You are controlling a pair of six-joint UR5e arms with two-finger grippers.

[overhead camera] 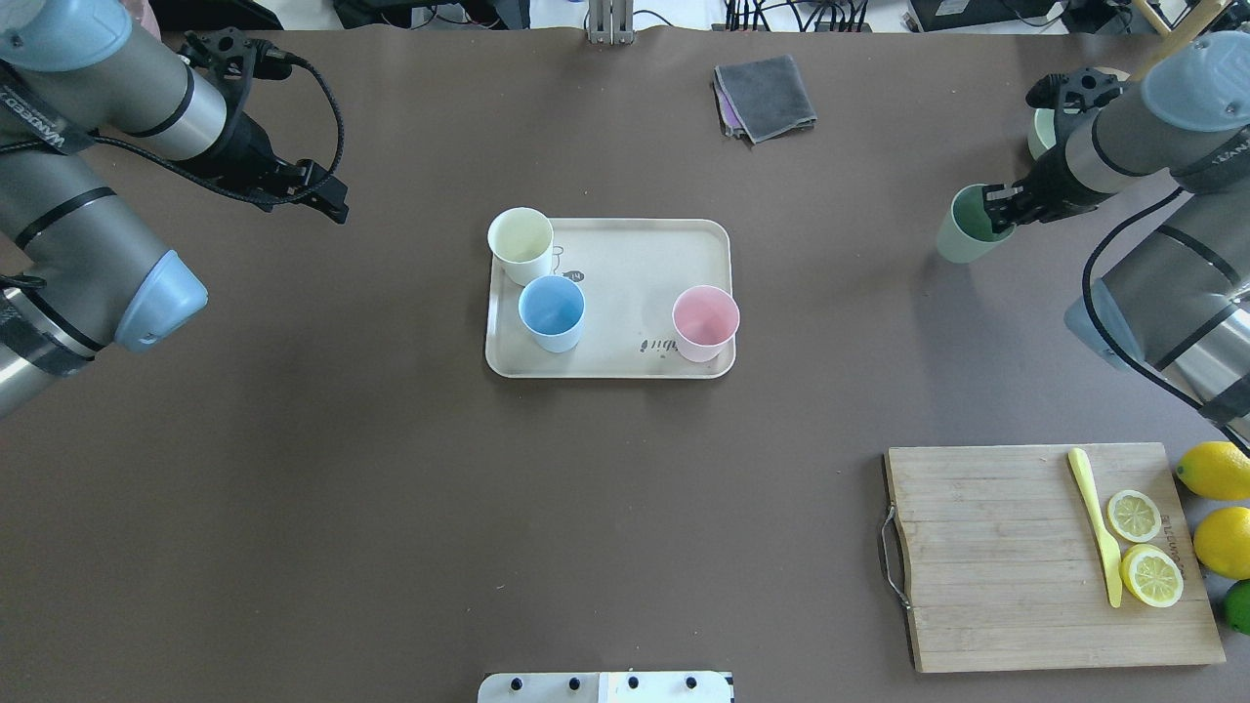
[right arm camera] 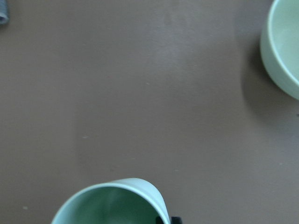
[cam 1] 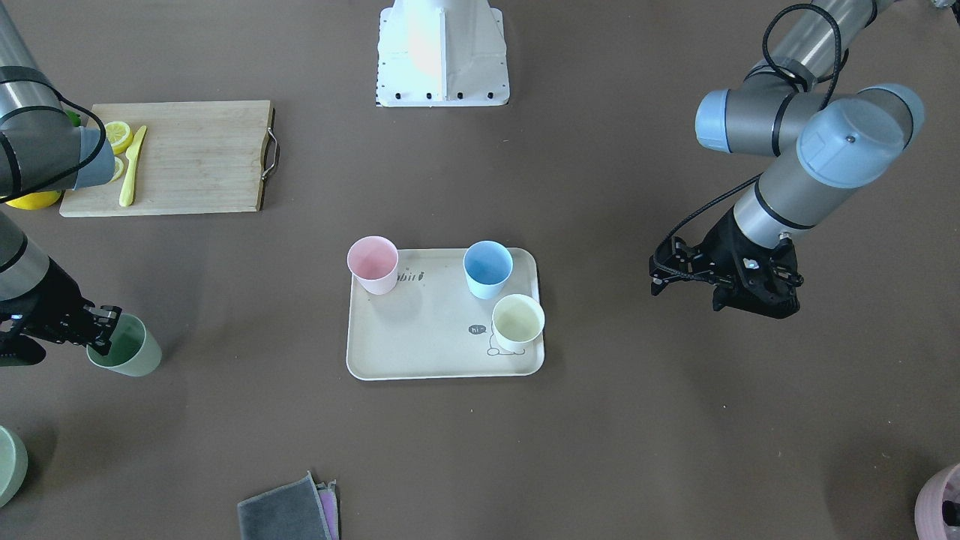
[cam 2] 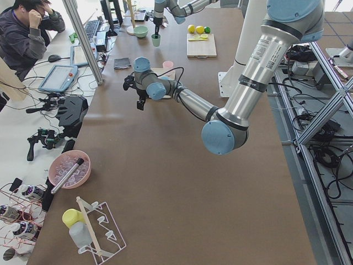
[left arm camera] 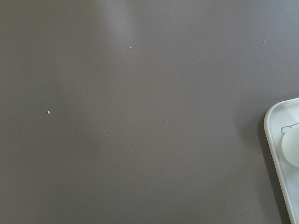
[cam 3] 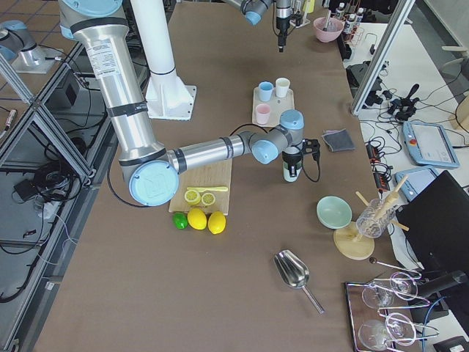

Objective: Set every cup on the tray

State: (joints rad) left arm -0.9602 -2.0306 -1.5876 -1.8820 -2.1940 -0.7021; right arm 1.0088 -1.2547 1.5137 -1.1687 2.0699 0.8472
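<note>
Pickup of the last cup is the step in hand. The right gripper point(cam 1: 105, 330) stands at the rim of the green cup point(cam 1: 131, 356), one finger inside the mouth and the other outside against the wall, so it appears pinched shut on that wall. The right wrist view shows the rim at its lower edge with a dark finger tip right beside it. Whether the cup's base is off the table point(cam 1: 600, 450) cannot be told for sure; it looks slightly tilted. A larger pale green dish point(right arm camera: 282, 51) sits near, on the side away from the tray, and is no part of the job.

Next the move calls for a lift clear of the table and a carry inward to the tray point(cam 1: 420, 352), well apart from the gripper. The bare middle and the front corner nearest the right arm are free. The pink cup point(cam 1: 373, 264) stands upright on the nearest corner, so the carry should pass high or in front of it.

Farther on, the blue cup point(cam 1: 487, 268) and the cream-yellow cup point(cam 1: 517, 322) stand just beside each other.

Farthest, the left gripper point(cam 1: 660, 276) hangs off beyond the tray, holding nothing; it is fully open.
</note>
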